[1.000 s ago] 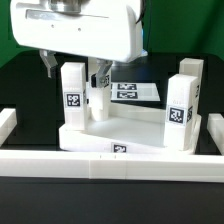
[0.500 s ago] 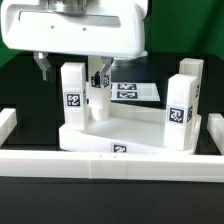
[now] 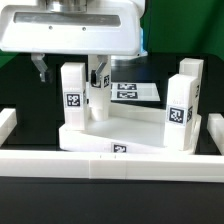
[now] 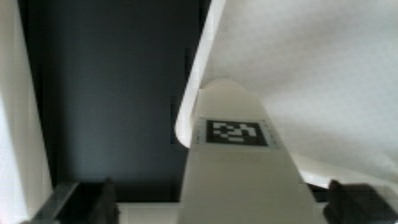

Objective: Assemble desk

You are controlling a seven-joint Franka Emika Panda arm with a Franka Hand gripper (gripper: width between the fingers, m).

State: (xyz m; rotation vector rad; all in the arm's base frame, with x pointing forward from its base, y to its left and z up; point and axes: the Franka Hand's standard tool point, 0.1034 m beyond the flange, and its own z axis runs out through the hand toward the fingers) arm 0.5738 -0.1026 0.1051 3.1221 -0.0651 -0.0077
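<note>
Legs [image 3: 73, 92] carry b/w tags, no text.

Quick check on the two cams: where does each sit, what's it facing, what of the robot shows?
Exterior view: off the arm, low, looking across the border rail at the tabletop with upright legs; the arm's white head and end effector show above.
Wrist view: on the wrist, looking along the fingers at a tagged leg between them.
Shared: that leg and the end effector.
</note>
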